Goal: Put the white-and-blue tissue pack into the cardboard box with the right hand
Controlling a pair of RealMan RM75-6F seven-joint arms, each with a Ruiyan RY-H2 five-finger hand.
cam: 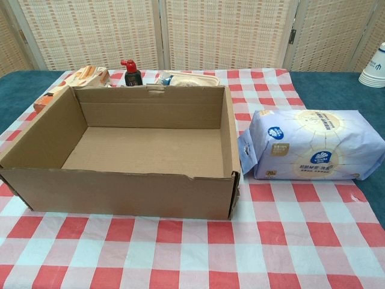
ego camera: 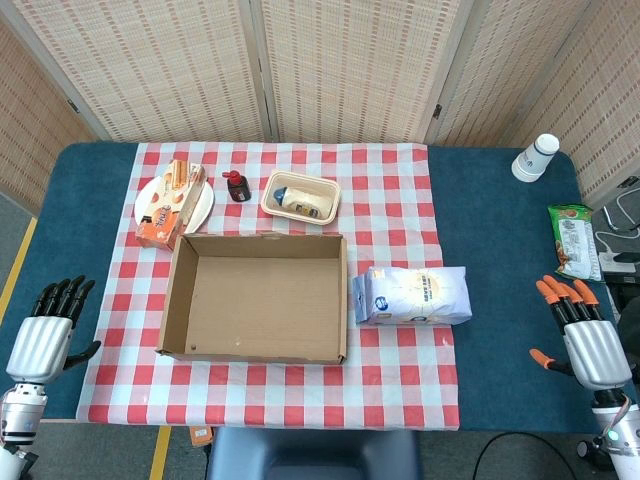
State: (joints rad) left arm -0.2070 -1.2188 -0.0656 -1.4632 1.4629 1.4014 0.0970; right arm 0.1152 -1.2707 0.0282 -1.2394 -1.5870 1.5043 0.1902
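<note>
box (ego camera: pixel 255 298) top open | tissue pack (ego camera: pixel 412 295) just right of its wall | right hand (ego camera: pixel 585 335) well apart

From my chest view neither of my hands shows. The white stacked paper cups (cam: pixel 374 65) are cut by the right edge. The brown cardboard box (cam: pixel 120 192) hides part of the orange snack carton (cam: pixel 84 75). The white-and-blue tissue pack's (cam: pixel 313 144) small print is unreadable, perhaps Chinese.
</note>
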